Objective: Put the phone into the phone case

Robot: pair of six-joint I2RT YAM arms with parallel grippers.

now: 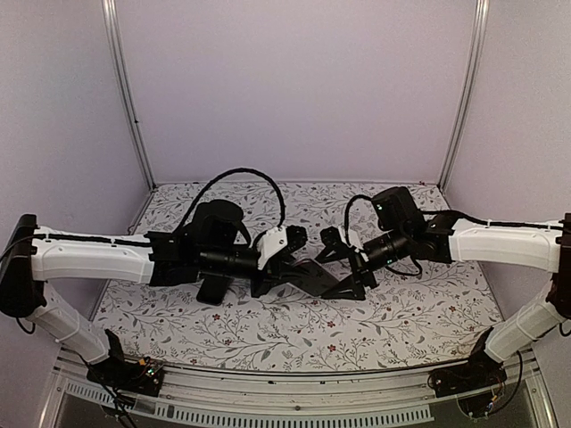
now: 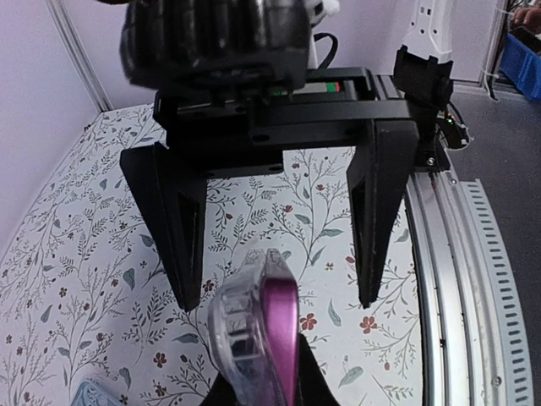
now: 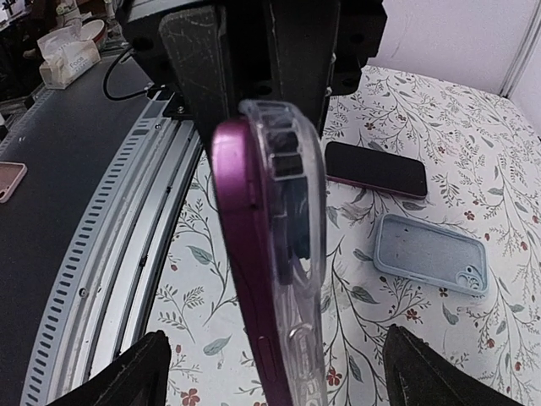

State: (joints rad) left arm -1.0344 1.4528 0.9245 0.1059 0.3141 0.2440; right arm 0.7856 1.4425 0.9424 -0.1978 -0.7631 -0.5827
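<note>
At the near edge of the table runs a metal rail, and above the flowered cloth the two arms meet in the middle. The left gripper is clenched on the purple phone and holds it on its edge in the air, well above the table. A clear case lies against one flat side of this phone; its camera end stands a little away from the phone, so I cannot tell if the phone is seated fully inside.

The right gripper faces the left one, and its jaws are released and spread wide. Its fingers stand on both sides of the phone and do not touch it.

Farther on the table, beyond the held phone in the right wrist view, a light blue case lies flat with its hollow side up. Just behind it lies a dark phone, also flat, a little apart from the case.
</note>
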